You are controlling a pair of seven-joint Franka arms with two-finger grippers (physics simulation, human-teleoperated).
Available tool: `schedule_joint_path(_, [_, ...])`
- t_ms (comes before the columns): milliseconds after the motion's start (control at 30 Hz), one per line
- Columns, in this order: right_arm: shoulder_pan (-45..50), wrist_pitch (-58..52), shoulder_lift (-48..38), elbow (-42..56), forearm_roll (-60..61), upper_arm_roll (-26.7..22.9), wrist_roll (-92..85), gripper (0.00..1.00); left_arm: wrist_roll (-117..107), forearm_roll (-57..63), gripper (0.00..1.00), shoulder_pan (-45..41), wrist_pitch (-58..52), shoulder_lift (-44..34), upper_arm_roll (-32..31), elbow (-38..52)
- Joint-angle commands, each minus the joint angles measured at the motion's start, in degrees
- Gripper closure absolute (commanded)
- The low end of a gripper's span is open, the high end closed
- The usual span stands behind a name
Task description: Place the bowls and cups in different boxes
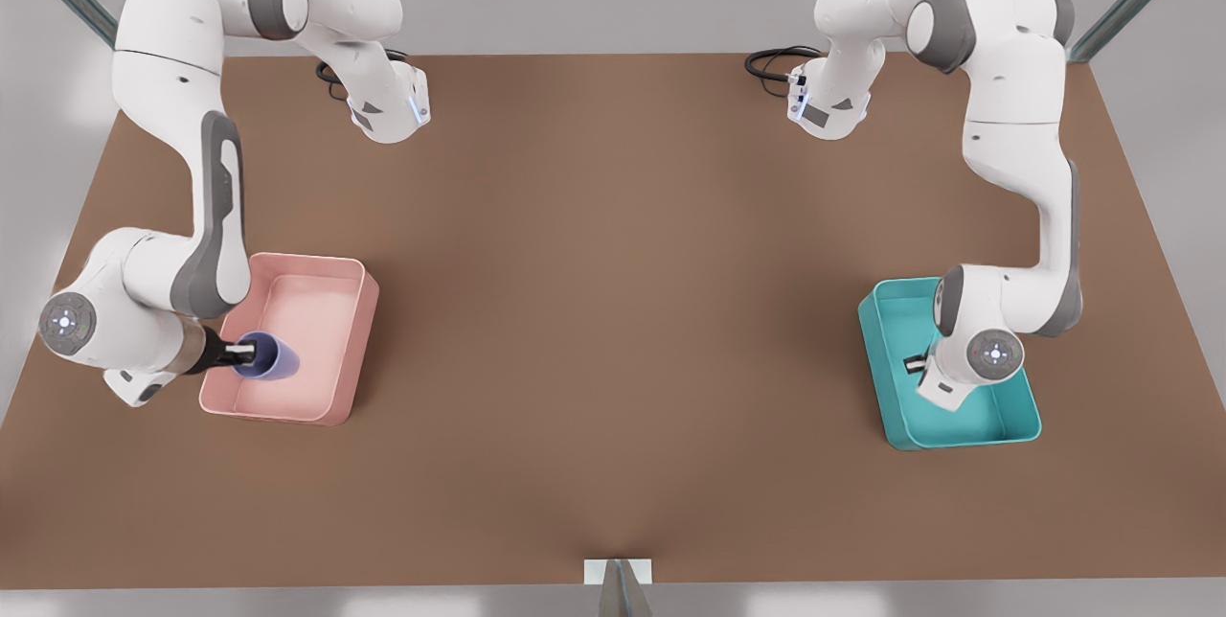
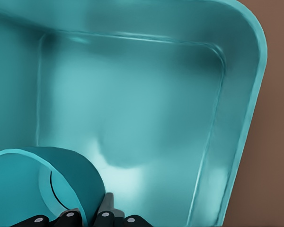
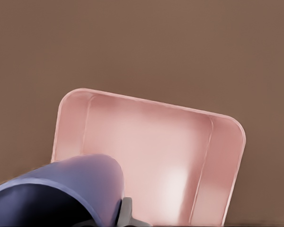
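Cup (image 1: 269,355) hangs over the pink box (image 1: 356,349) at lower left of the front view, pinched by the right gripper (image 1: 233,355). Lower right, the left gripper (image 2: 87,218) clamps the bowl (image 2: 35,187) above the teal box (image 1: 886,373). Next, I reckon: lower, let go.
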Motion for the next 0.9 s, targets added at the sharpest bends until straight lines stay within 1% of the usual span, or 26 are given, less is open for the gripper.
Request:
schedule_joint_path(0, [-0.07, 1.8, 0.04, -1.7, -1.45, -0.04, -22.03, 0.79, -0.57, -0.23, 0.79, 0.27, 4.94, 0.81, 0.0, -0.09])
schedule_joint_path(33, [-0.07, 3.65, -0.05, -3.2, -1.45, 0.05, -22.03, 0.79, -0.48, -0.23, 0.79, 0.45, 5.21, 1.43, 0.0, -0.09])
schedule_joint_path(67, [-0.07, 4.87, -0.05, -4.08, -1.36, 0.05, -22.03, 0.79, -0.48, -0.23, 0.76, 0.62, 5.38, 1.86, 0.0, -0.09])
schedule_joint_path(100, [-0.07, 8.12, -0.05, -6.1, -1.36, 0.05, -22.03, 0.79, -0.48, -0.23, 0.7, 0.71, 5.47, 1.95, 0.0, -0.09])
schedule_joint_path(133, [-0.07, 10.67, -0.05, -7.5, -1.36, 0.05, -22.03, 0.79, -0.48, -0.23, 0.16, 0.71, 5.47, 1.95, 0.0, -0.09])
schedule_joint_path(167, [-0.16, 13.92, -0.05, -9.43, -1.36, -0.03, -22.03, 0.79, -0.48, -0.15, 0.0, 0.71, 5.38, 1.95, 0.0, -0.09])
schedule_joint_path(233, [-0.95, 17.44, 0.3, -11.55, -1.36, 0.05, -22.03, 0.79, -0.57, -0.23, 0.0, 0.8, 5.12, 1.51, 0.0, 0.09])
schedule_joint_path(267, [-0.95, 18.85, 0.3, -12.77, -1.36, 0.05, -22.03, 0.79, -0.4, -0.67, 0.0, 0.8, 3.46, -0.76, 0.0, 0.09])
schedule_joint_path(333, [-0.95, 21.75, 0.3, -14.89, -0.92, 0.05, -21.94, 0.79, -0.4, -2.96, 0.0, 0.62, -3.76, -7.01, -0.96, 0.52])
schedule_joint_path(400, [-0.95, 23.6, 0.56, -16.38, -0.74, 0.05, -21.85, 0.79, -0.31, -3.4, 0.0, 0.62, -7.1, -10.17, -2.28, 0.96])
schedule_joint_path(467, [-0.95, 23.6, 0.56, -16.73, -0.66, 0.05, -21.68, 0.79, 1.0, -9.72, 0.0, -0.25, -12.1, -13.25, -4.39, 5.09])
schedule_joint_path(500, [-0.95, 23.42, 0.56, -16.91, -0.57, 0.05, -21.67, 0.68, 5.66, -13.23, 0.0, -1.74, -19.56, -15.18, -6.41, 9.48])
schedule_joint_path(533, [-1.13, 23.33, 0.65, -16.91, -0.66, 0.05, -21.94, 0.11, 12.41, -13.5, 0.0, -4.99, -23.61, -18.17, -6.5, 9.75])
schedule_joint_path(567, [-1.3, 23.16, 0.74, -16.91, -0.66, 0.14, -21.94, 0.0, 15.69, -13.85, 0.0, -6.67, -27.21, -19.75, -6.59, 10.89])
schedule_joint_path(600, [-1.3, 23.07, 0.74, -16.91, -0.66, 0.14, -21.94, 0.0, 15.69, -16.32, 0.0, -6.93, -31.09, -19.76, -6.59, 13.88])
schedule_joint_path(667, [-1.22, 22.98, 0.74, -16.91, -0.66, 0.14, -21.94, 0.0, 15.69, -16.41, 0.0, -7.02, -36.72, -18.7, -6.68, 19.24])
schedule_joint_path(700, [-1.22, 22.98, 0.91, -16.91, -0.66, 0.14, -21.94, 0.0, 15.69, -16.32, 0.0, -6.67, -36.81, -18.79, -6.68, 19.42])
schedule_joint_path(767, [-1.13, 22.63, 0.74, -16.73, -0.66, 0.32, -21.59, 0.0, 15.69, -16.14, 0.0, -6.85, -40.41, -18.97, -6.86, 21.0])
schedule_joint_path(867, [-0.86, 19.64, -0.23, -16.21, -0.57, 0.58, -21.23, 0.0, 15.6, -16.23, 0.0, -7.02, -42.25, -19.14, -7.03, 21.0])
